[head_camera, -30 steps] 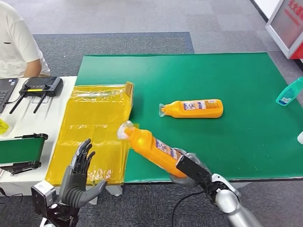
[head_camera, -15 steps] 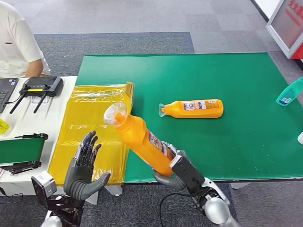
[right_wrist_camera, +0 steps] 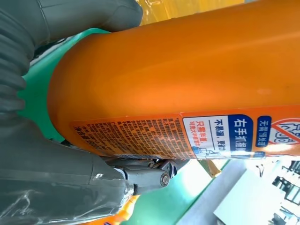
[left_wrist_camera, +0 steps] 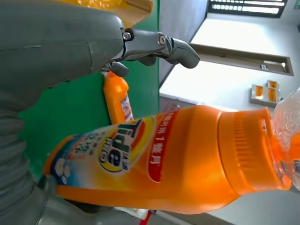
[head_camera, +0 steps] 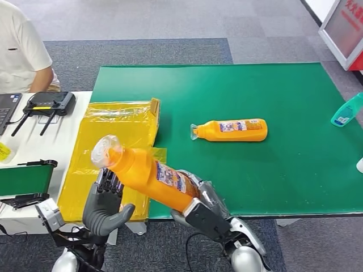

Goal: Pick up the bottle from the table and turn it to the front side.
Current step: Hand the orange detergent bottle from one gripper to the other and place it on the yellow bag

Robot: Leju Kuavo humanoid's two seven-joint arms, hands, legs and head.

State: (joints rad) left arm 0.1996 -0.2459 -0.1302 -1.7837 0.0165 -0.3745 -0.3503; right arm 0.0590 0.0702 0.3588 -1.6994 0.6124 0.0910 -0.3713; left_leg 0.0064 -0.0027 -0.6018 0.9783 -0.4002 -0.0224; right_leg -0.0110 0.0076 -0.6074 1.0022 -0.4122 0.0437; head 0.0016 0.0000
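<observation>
Gripping the orange bottle [head_camera: 150, 175] base, right hand [head_camera: 201, 207] tilts it toward spread, empty left hand [head_camera: 105, 204].

A grey carpet-tiled floor [head_camera: 180, 22] is seen beyond the desk, crossed by a darker grey band of carpet [head_camera: 141, 52]. The desk is covered by a green mat [head_camera: 265, 90], and a white desk surface [head_camera: 42, 141] is set beside it on the left. A red and white signboard [head_camera: 344, 31] is stood at the far right corner. In the left wrist view, a pale wall [left_wrist_camera: 226, 70] and a bright louvred ceiling light [left_wrist_camera: 247, 6] are shown.
</observation>
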